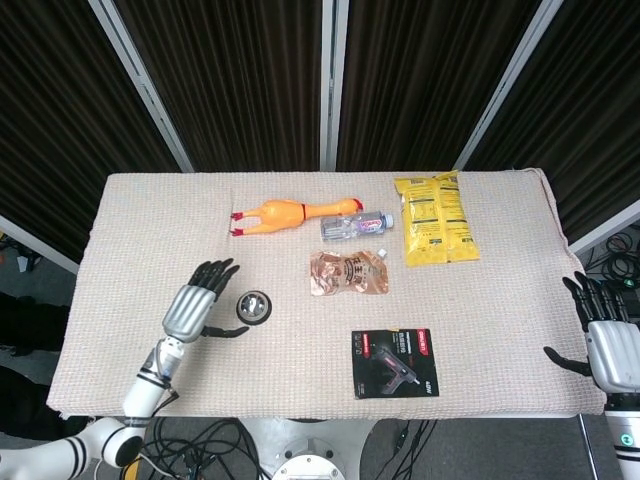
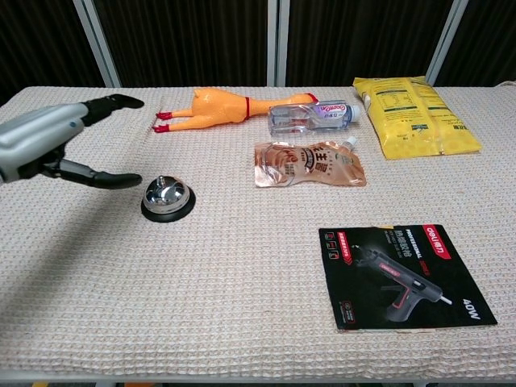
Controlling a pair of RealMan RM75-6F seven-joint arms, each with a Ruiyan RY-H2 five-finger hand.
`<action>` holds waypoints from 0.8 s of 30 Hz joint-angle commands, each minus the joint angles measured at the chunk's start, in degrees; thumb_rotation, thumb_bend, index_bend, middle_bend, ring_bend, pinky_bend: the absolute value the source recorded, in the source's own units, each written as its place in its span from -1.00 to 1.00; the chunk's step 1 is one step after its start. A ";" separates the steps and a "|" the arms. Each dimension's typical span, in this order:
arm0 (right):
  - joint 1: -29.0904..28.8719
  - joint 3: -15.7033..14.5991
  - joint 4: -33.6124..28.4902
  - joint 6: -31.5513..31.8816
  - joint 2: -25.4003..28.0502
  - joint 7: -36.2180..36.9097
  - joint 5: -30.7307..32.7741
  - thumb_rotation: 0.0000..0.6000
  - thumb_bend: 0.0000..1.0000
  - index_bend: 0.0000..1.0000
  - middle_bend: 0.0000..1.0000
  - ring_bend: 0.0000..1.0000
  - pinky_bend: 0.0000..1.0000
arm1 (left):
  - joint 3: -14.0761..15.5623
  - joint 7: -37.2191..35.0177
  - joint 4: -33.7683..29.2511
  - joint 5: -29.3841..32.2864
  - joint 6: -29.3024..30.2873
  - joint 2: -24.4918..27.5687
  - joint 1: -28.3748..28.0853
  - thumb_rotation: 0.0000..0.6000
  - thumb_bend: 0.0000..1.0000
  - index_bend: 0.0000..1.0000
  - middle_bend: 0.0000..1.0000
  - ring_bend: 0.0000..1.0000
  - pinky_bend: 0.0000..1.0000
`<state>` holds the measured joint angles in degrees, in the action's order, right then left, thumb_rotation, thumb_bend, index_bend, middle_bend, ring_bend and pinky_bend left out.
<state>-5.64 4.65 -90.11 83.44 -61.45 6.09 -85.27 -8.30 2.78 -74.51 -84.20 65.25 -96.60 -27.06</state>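
Head view: the left hand [image 1: 192, 308] is positioned over the cloth-covered table [image 1: 130, 230], fingers spread and holding nothing, with the thumb extended toward the call bell [image 1: 254, 306]. The bell stands upright just beside the hand at its 3 o'clock; the chest view shows a gap between thumb tip and bell base, so no contact is made. This open, level posture suits a press from above rather than a grasp, as a judgement. The right hand [image 1: 609, 345] is at the table's right edge, fingers spread, holding nothing, well apart from all items. At the bell's 12 o'clock lies a rubber chicken [image 1: 290, 213], its head and neck just behind a plastic water bottle [image 1: 355, 224] lying on its side, cap on; its contents cannot be determined. A sealed copper spout pouch [image 1: 348, 273], a yellow snack bag [image 1: 434, 217] and a carded glue gun package [image 1: 396, 363] lie flat, all closed.
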 commanded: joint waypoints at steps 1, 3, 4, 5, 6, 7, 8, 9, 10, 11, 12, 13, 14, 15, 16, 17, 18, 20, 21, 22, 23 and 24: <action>-0.04 0.01 -0.09 -0.08 0.04 -0.07 0.04 1.00 -1.00 -1.00 -1.00 -1.00 -1.00 | -0.40 -1.73 3.03 0.47 -2.41 -3.21 -2.42 -0.13 -1.00 -0.93 -1.00 -1.00 -1.00; -0.05 0.01 -0.20 -0.08 0.08 -0.18 0.04 1.00 -1.00 -1.00 -1.00 -1.00 -1.00 | -0.69 -2.43 4.70 0.95 -3.60 -5.02 -3.64 -0.14 -1.00 -0.93 -1.00 -1.00 -1.00; -0.04 0.02 -0.24 -0.06 0.11 -0.20 0.04 1.00 -1.00 -1.00 -1.00 -1.00 -1.00 | -0.84 -2.78 5.39 1.15 -4.02 -5.76 -4.12 -0.14 -1.00 -0.93 -1.00 -1.00 -1.00; -0.01 0.04 -0.28 -0.01 0.14 -0.20 0.07 1.00 -1.00 -1.00 -1.00 -1.00 -1.00 | -1.00 -3.16 6.40 1.37 -4.47 -6.72 -4.72 -0.14 -1.00 -0.93 -1.00 -1.00 -1.00; 0.00 0.05 -0.31 0.01 0.17 -0.20 0.10 1.00 -1.00 -1.00 -1.00 -1.00 -1.00 | -1.09 -3.52 7.12 1.53 -4.79 -7.40 -5.12 -0.16 -1.00 -0.93 -1.00 -1.00 -1.00; 0.04 0.07 -0.32 0.07 0.21 -0.18 0.14 1.00 -1.00 -1.00 -1.00 -1.00 -1.00 | -1.18 -4.22 7.96 1.77 -5.20 -8.25 -5.58 -0.18 -1.00 -0.93 -1.00 -1.00 -1.00; 0.06 0.09 -0.32 0.09 0.25 -0.17 0.19 1.00 -1.00 -1.00 -1.00 -1.00 -1.00 | -1.19 -4.83 8.56 1.88 -5.42 -8.86 -5.87 -0.23 -1.00 -0.93 -1.00 -1.00 -1.00; 0.09 0.10 -0.31 0.09 0.29 -0.15 0.27 1.00 -1.00 -1.00 -1.00 -1.00 -1.00 | -1.18 -5.49 9.23 1.83 -5.42 -9.46 -6.12 -0.28 -1.00 -0.93 -1.00 -1.00 -1.00; 0.12 0.11 -0.30 0.09 0.33 -0.13 0.35 1.00 -1.00 -1.00 -1.00 -1.00 -1.00 | -1.08 -6.05 10.03 1.61 -5.24 -10.06 -6.34 -0.36 -1.00 -0.93 -1.00 -1.00 -1.00; 0.17 0.12 -0.27 0.10 0.38 -0.11 0.44 1.00 -1.00 -1.00 -1.00 -1.00 -1.00 | -0.83 -6.87 11.10 1.27 -5.15 -10.73 -6.61 -0.42 -1.00 -0.93 -1.00 -1.00 -1.00; 0.21 0.13 -0.24 0.11 0.42 -0.09 0.51 1.00 -1.00 -1.00 -1.00 -1.00 -1.00 | -0.63 -7.51 11.79 1.08 -5.11 -11.14 -6.77 -0.44 -1.00 -0.93 -1.00 -1.00 -1.00; 0.22 0.16 -0.19 0.06 0.45 -0.07 0.64 1.00 -1.00 -1.00 -1.00 -1.00 -1.00 | -0.39 -7.81 12.81 0.91 -5.04 -11.67 -6.96 -0.46 -1.00 -0.93 -1.00 -1.00 -1.00; 0.22 0.19 -0.13 0.00 0.46 -0.06 0.74 1.00 -1.00 -1.00 -1.00 -1.00 -1.00 | -0.21 -7.97 13.44 0.83 -5.06 -11.99 -7.10 -0.47 -1.00 -0.93 -1.00 -1.00 -1.00; 0.19 0.21 -0.07 -0.08 0.45 -0.05 0.83 1.00 -1.00 -1.00 -1.00 -1.00 -1.00 | -0.08 -8.16 13.96 0.77 -5.03 -12.29 -7.20 -0.47 -1.00 -0.93 -1.00 -1.00 -1.00; 0.17 0.22 0.01 -0.21 0.42 -0.03 0.95 1.00 -1.00 -1.00 -1.00 -1.00 -1.00 | 0.11 -8.30 14.61 0.67 -4.89 -12.62 -7.28 -0.48 -1.00 -0.93 -1.00 -1.00 -1.00; 0.14 0.23 0.07 -0.32 0.37 -0.02 1.02 1.00 -1.00 -1.00 -1.00 -1.00 -1.00 | 0.28 -8.31 15.07 0.60 -4.80 -12.84 -7.33 -0.48 -1.00 -0.93 -1.00 -1.00 -1.00; 0.10 0.23 0.15 -0.43 0.32 -0.02 1.09 1.00 -1.00 -1.00 -1.00 -1.00 -1.00 | 0.47 -8.28 15.49 0.53 -4.72 -13.05 -7.35 -0.48 -1.00 -0.93 -1.00 -1.00 -1.00; -0.02 0.23 0.37 -0.76 0.13 0.02 1.25 1.00 -1.00 -1.00 -1.00 -1.00 -1.00 | 0.99 -8.07 16.46 0.45 -4.71 -13.54 -7.38 -0.49 -1.00 -0.93 -1.00 -1.00 -1.00; -0.06 0.22 0.48 -0.90 0.04 0.05 1.31 1.00 -1.00 -1.00 -1.00 -1.00 -1.00 | 1.25 -7.82 16.86 0.37 -4.61 -13.78 -7.35 -0.50 -1.00 -0.93 -1.00 -1.00 -1.00; -0.11 0.21 0.59 -1.04 -0.05 0.09 1.36 1.00 -1.00 -1.00 -1.00 -1.00 -1.00 | 1.53 -7.50 17.26 0.24 -4.43 -14.04 -7.30 -0.52 -1.00 -0.93 -1.00 -1.00 -1.00; -0.18 0.19 0.72 -1.21 -0.16 0.10 1.40 1.00 -1.00 -1.00 -1.00 -1.00 -1.00 | 1.93 -7.19 17.71 -0.03 -4.09 -14.39 -7.21 -0.55 -1.00 -0.93 -1.00 -1.00 -1.00; -0.21 0.19 0.81 -1.29 -0.22 0.10 1.44 1.00 -1.00 -1.00 -1.00 -1.00 -1.00 | 2.21 -7.10 18.01 -0.19 -3.93 -14.62 -7.15 -0.57 -1.00 -0.93 -1.00 -1.00 -1.00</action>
<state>-5.83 4.84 -89.31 82.16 -61.65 6.18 -83.85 -6.32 -4.48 -56.74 -84.19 61.11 -110.99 -34.28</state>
